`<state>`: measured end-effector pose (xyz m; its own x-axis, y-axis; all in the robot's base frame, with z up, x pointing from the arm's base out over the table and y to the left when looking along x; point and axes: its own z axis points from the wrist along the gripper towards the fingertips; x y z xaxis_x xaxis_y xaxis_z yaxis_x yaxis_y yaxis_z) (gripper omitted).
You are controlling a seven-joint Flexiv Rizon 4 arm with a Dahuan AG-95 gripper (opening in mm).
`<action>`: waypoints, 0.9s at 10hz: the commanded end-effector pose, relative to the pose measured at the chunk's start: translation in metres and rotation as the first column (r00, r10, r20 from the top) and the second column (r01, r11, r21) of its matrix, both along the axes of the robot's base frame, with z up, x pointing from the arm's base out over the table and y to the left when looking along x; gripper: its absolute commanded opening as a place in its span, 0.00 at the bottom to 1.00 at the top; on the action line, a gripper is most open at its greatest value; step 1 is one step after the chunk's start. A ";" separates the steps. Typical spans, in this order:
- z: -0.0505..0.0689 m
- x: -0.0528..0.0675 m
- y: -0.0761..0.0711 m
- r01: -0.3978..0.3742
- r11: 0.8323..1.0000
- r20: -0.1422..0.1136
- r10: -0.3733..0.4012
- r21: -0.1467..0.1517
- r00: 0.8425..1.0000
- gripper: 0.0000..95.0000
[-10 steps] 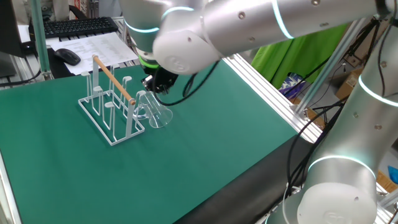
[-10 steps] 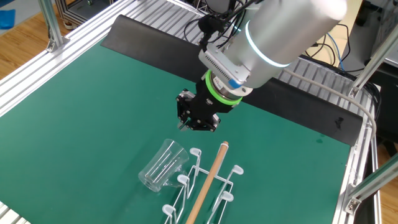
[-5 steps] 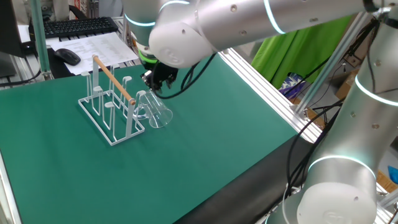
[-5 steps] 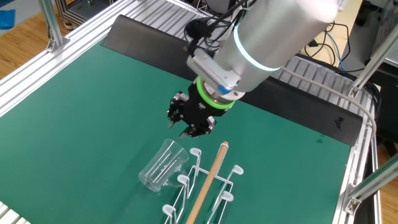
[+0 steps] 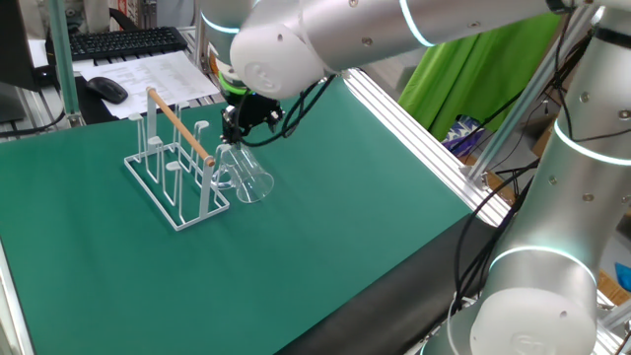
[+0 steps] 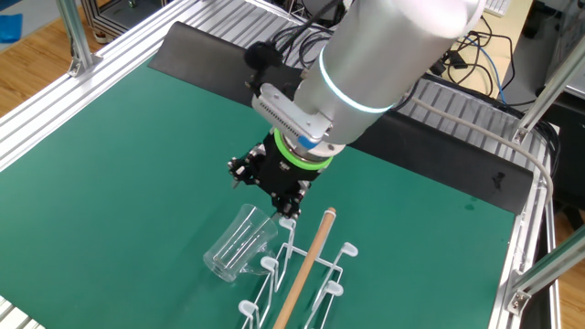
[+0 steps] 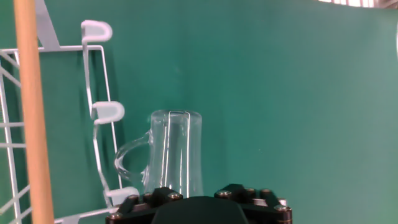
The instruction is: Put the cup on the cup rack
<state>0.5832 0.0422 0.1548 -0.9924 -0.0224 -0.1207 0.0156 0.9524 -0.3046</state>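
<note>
A: Pincer (image 6: 265, 189) state?
B: Black, pointing steeply down, just above the cup (image 6: 239, 241). Fingers look spread in the other fixed view, nothing between them. Hand view only shows its dark bolted body at the bottom edge.
A: Cup?
B: Clear glass mug, slipped over an outer peg of the rack (image 6: 306, 274), tilted outward, side handle toward the rack.
A: Rack build?
B: Thin white wire, rectangular base, rounded peg tips, pale wooden rod (image 5: 180, 125) along the top.
A: Room to move?
B: Smooth green counter (image 5: 325, 217) bare on the cup's far side; ribbed aluminium rails at the edges. No readable writing.
</note>
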 end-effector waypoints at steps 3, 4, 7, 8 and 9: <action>-0.004 0.015 -0.005 0.001 0.999 -0.045 0.002 0.049 0.999 1.00; -0.004 0.019 -0.007 0.007 0.997 -0.062 -0.002 0.081 0.998 1.00; -0.016 0.022 -0.006 0.046 0.986 -0.085 -0.033 0.160 0.996 1.00; -0.021 0.023 -0.005 0.055 0.985 -0.081 -0.042 0.166 0.996 1.00; -0.023 0.023 -0.005 0.059 0.984 -0.079 -0.046 0.166 0.996 1.00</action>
